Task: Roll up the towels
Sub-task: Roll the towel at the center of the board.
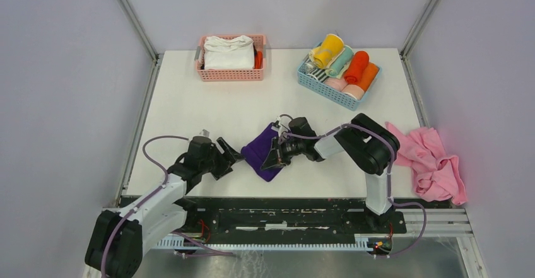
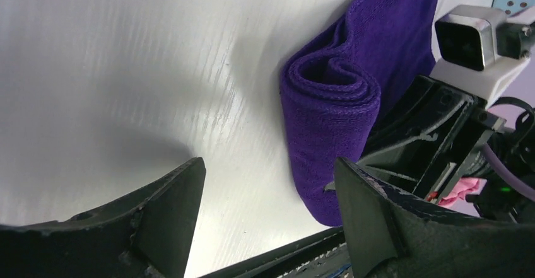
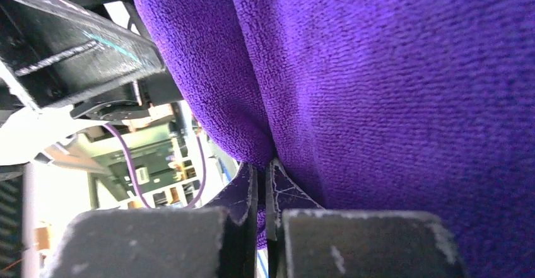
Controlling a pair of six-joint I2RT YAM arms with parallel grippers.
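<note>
Table (image 1: pixel 189 108), top camera: white, with both arms reaching in from its near edge.
Purple towel (image 1: pixel 262 159), top camera: lies at the middle of the table, close to the near edge, between the two grippers.
Left gripper (image 1: pixel 235 155), top camera: just left of the purple towel, jaws spread.
Right gripper (image 1: pixel 276 156), top camera: on the towel's right side, touching it; its grip cannot be made out from here.
Pink basket (image 1: pixel 230 74), top camera: at the far edge, left of centre, holding folded white towels (image 1: pixel 228 52).
Blue basket (image 1: pixel 325 91), top camera: at the far edge to the right, packed with rolled towels (image 1: pixel 356 67) in yellow, teal, orange and pink.
Pink towel (image 1: pixel 432 161), top camera: a crumpled heap at the right edge, beside the right arm.
Left fingers (image 2: pixel 170 208), left wrist camera: wide apart, gripping nothing, bare table between them.
Purple towel, left wrist camera: partly rolled, its open end showing looped layers, just beyond the right-hand finger; the right gripper's black body presses against its far side.
Right fingers (image 3: pixel 287 193), right wrist camera: pressed together, with a fold of the purple towel nipped at their tips.
Purple towel, right wrist camera: fills most of the view, bulging above the fingers; the left arm's black frame shows at the upper left.
</note>
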